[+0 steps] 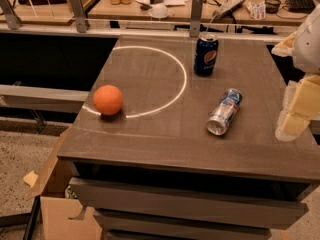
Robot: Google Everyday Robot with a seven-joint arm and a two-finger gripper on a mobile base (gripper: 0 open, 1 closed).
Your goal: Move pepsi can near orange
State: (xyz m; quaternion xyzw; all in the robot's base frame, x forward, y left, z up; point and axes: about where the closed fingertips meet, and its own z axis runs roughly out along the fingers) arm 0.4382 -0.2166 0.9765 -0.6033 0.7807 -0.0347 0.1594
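The pepsi can (pixel 205 54) stands upright near the far edge of the dark table (pixel 150 129), navy blue with a round logo and a silver top. The orange (pixel 108 100) sits on the table's left side, well apart from the can. My gripper (pixel 297 111) is at the right edge of the view, over the table's right edge, to the right of and nearer than the pepsi can. It touches nothing.
A mostly silver can (pixel 224 112) lies on its side between the pepsi can and the front edge. A bright ring of light (pixel 172 91) curves across the tabletop. Drawers (pixel 185 199) sit below the front edge. A cardboard box (pixel 55 204) stands on the floor at left. A cluttered bench (pixel 165 6) runs behind.
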